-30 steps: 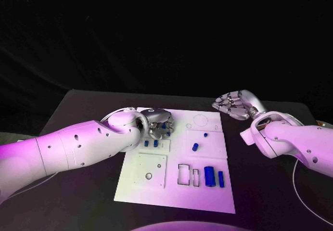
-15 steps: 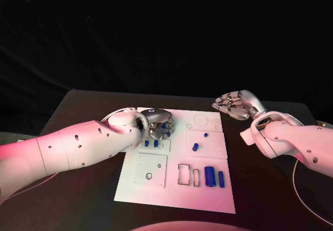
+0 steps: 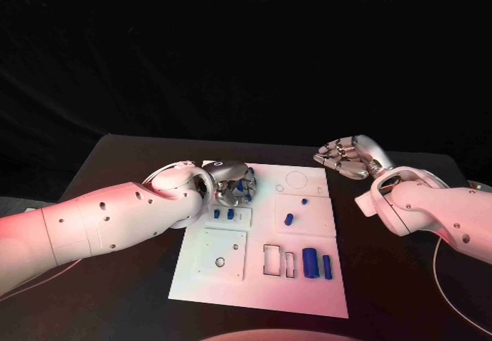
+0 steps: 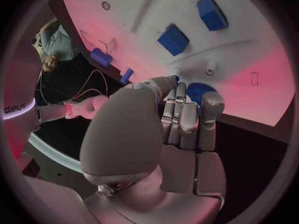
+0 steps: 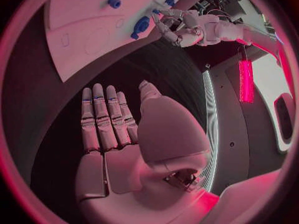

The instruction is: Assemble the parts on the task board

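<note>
While the left hand [image 3: 234,186] curls its fingers down around a blue part [image 4: 198,92] at the white task board's [image 3: 227,281] far left corner, the right hand [image 3: 347,157] hovers flat and empty beyond the far right corner. Six more blue parts are visible on the board.

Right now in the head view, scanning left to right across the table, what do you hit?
Left hand over the task board's far left part → small blue part mid-board → tall blue block → thin blue bar → right hand past the board's right edge.
</note>
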Available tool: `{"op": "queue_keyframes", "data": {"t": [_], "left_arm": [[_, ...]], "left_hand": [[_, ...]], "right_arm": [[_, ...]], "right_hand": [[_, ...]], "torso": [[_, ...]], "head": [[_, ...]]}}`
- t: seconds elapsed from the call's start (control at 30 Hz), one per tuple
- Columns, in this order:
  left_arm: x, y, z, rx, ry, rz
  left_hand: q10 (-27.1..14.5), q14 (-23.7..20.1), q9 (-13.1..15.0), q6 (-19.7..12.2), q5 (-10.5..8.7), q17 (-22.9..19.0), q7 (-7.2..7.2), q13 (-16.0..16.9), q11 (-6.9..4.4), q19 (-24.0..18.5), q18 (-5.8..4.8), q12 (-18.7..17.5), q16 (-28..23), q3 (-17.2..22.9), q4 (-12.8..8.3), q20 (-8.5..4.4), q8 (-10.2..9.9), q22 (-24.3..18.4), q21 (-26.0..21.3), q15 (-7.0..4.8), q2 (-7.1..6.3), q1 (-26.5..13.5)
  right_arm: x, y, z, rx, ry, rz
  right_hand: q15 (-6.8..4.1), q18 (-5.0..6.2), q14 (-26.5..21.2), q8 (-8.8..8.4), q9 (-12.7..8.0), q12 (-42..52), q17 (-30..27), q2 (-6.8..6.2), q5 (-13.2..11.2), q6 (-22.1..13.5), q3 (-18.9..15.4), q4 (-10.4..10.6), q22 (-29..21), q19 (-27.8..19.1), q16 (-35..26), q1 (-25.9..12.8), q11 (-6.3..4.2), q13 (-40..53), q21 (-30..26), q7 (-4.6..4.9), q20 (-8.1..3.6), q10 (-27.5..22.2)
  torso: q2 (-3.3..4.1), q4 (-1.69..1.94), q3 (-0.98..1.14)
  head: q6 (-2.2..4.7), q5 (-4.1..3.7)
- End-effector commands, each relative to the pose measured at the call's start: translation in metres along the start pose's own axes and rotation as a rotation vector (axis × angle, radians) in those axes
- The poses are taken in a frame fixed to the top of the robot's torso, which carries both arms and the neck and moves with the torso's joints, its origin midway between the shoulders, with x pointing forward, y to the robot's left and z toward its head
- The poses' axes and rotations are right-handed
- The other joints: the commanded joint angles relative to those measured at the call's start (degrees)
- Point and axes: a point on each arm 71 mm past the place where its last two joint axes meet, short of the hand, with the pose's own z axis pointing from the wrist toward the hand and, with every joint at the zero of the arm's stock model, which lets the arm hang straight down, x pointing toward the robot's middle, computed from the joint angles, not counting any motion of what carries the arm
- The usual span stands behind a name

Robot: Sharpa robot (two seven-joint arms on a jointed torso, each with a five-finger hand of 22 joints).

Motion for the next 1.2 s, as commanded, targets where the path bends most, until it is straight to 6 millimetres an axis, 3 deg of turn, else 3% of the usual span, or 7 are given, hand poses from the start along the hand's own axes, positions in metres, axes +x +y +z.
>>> {"op": "queue_keyframes", "data": {"t": [0.03,0.27,0.6,1.2], "left_arm": [[-0.007,-0.004,-0.004,0.028,-0.05,-0.047],[-0.017,0.0,-0.016,0.016,-0.052,-0.063],[-0.018,0.022,-0.031,-0.049,-0.005,-0.074],[-0.016,0.04,-0.034,-0.102,0.031,-0.079]], "left_hand": [[0.4,0.6,0.0,0.4,0.1,-0.1,0.07,-0.1,-0.03,0.4,-0.54,-0.3,0.2,0.3,-0.1,-0.13,-0.3,0.1,0.4,0.0,-0.02,-0.5],[0.7,0.6,0.0,0.7,0.05,-0.3,0.07,-0.1,-0.04,0.6,-0.6,-0.8,0.2,0.3,-0.1,-0.08,-0.4,0.3,0.5,0.0,-0.21,-0.9],[1.0,0.6,0.1,0.9,0.01,-0.6,0.03,-0.1,-0.07,0.7,-0.61,-1.2,0.1,0.2,-0.1,-0.05,-0.5,0.4,0.5,-0.01,-0.3,-1.2],[1.2,0.6,0.1,1.0,0.04,-0.8,-0.01,-0.1,-0.11,0.7,-0.62,-1.4,0.0,0.2,-0.1,-0.04,-0.5,0.4,0.5,-0.03,-0.33,-1.3]], "right_arm": [[0.001,0.001,0.0,-0.015,0.009,-0.002],[0.0,0.0,0.0,-0.014,0.008,-0.003],[0.0,-0.001,-0.001,-0.01,0.007,-0.004],[0.001,-0.001,-0.001,-0.01,0.01,-0.003]], "right_hand": [[-0.1,0.25,-0.2,-0.39,0.0,-0.3,-0.1,0.19,-0.2,0.5,-0.1,0.3,-0.1,0.2,-0.4,0.1,0.1,0.0,0.0,2.01,0.08,-0.2],[-0.1,0.24,-0.2,-0.4,-0.1,-0.3,-0.1,0.24,-0.2,0.6,-0.1,0.3,-0.1,0.2,-0.4,0.1,0.09,0.0,0.0,1.99,0.08,-0.2],[-0.11,0.24,-0.2,-0.41,-0.1,-0.4,-0.2,0.25,-0.2,0.6,-0.1,0.3,-0.1,0.2,-0.4,0.1,0.08,0.0,0.0,1.99,0.08,-0.2],[-0.11,0.24,-0.1,-0.45,-0.2,-0.4,-0.2,0.31,-0.2,0.7,-0.1,0.3,-0.2,0.1,-0.4,0.1,0.07,0.0,0.0,1.97,0.08,-0.1]], "torso": [[-0.08,0.14,0.02],[-0.18,0.2,0.02],[-0.09,0.16,-0.03],[0.03,-0.01,0.02]], "head": [[0.15,-0.11],[0.2,0.04],[0.2,0.21],[0.12,0.6]]}}
